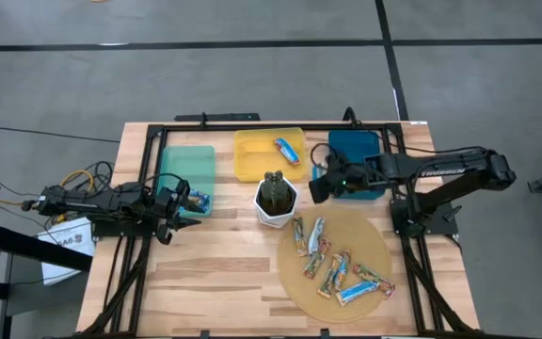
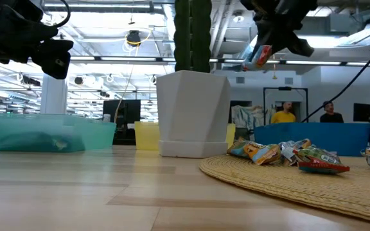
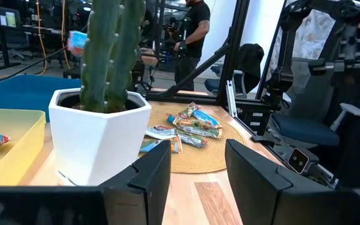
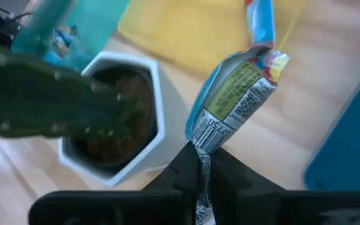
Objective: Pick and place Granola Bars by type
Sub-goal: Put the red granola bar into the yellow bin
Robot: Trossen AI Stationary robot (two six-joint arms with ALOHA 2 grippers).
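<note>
Several foil-wrapped granola bars (image 1: 339, 268) lie on a round woven mat (image 1: 376, 237). One bar (image 1: 287, 149) lies in the yellow tray (image 1: 252, 155), and another (image 1: 199, 200) in the teal tray (image 1: 184, 165). My right gripper (image 1: 316, 186) hovers between the white cactus pot (image 1: 276, 200) and the blue tray (image 1: 358, 162), shut on a blue-and-silver bar (image 4: 236, 100). My left gripper (image 1: 177, 203) is open beside the teal tray's near end and touches nothing; its fingers (image 3: 145, 178) frame part of the mat in the left wrist view. My right gripper pinches the bar between its two fingers by the crimped end seam (image 4: 200, 149). The fingers come from above. The bar (image 2: 260, 56) is lifted clear of the table and hangs tilted below the gripper, its free end (image 4: 274, 62) pointing away from the fingers.
The white pot with the tall cactus (image 2: 193, 109) stands mid-table, close to the right gripper. Three trays line the far side. Bare wood lies at the near left (image 1: 196, 282). People (image 2: 284, 114) stand in the room beyond the table.
</note>
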